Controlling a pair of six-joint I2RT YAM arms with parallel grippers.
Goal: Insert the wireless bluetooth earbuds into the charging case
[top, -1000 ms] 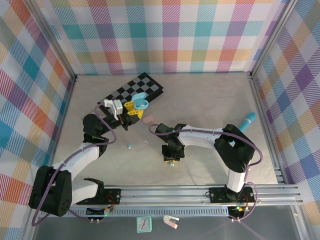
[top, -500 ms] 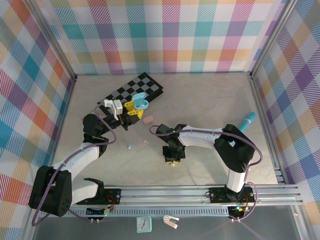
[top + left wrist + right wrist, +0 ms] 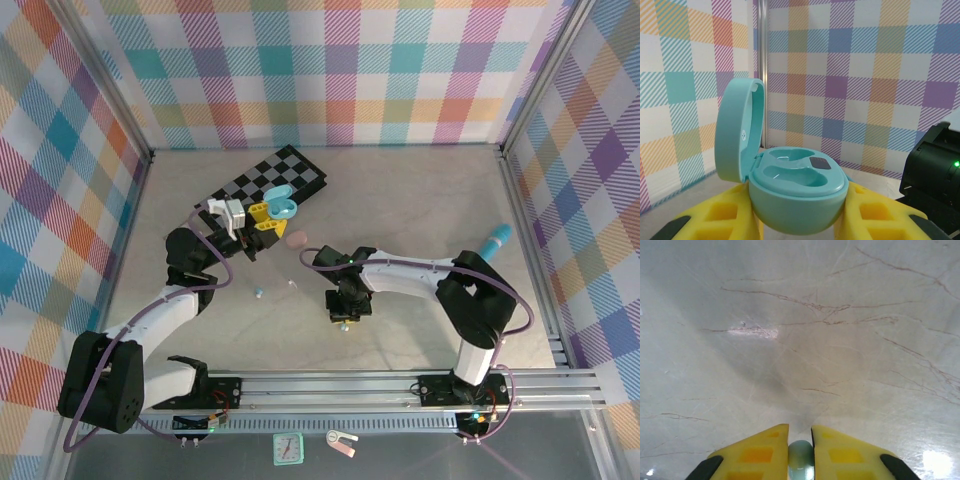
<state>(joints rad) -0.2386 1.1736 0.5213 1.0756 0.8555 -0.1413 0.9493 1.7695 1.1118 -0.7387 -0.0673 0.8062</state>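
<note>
The teal charging case [image 3: 797, 195] is gripped between my left gripper's [image 3: 799, 215] yellow fingers [image 3: 715, 215], lid [image 3: 737, 135] standing open and both wells empty. From above, that left gripper [image 3: 263, 213] holds the case [image 3: 282, 204] at the near edge of the checkered board. My right gripper [image 3: 800, 435] points down at the table, shut on a tiny teal earbud [image 3: 801, 457] pinched between its yellow fingertips [image 3: 760, 450]. In the top view this right gripper [image 3: 345, 318] sits mid-table. One more loose earbud lies on the table between the arms.
A black-and-white checkered board [image 3: 290, 170] lies at the back left. A pink case [image 3: 296, 239] rests just right of the left gripper. A long teal cylinder [image 3: 497, 240] lies by the right wall. Plaid walls enclose the marbled table [image 3: 420, 200].
The right gripper's jaws have closed in on the teal earbud at the table. The left arm and the case have stayed put.
</note>
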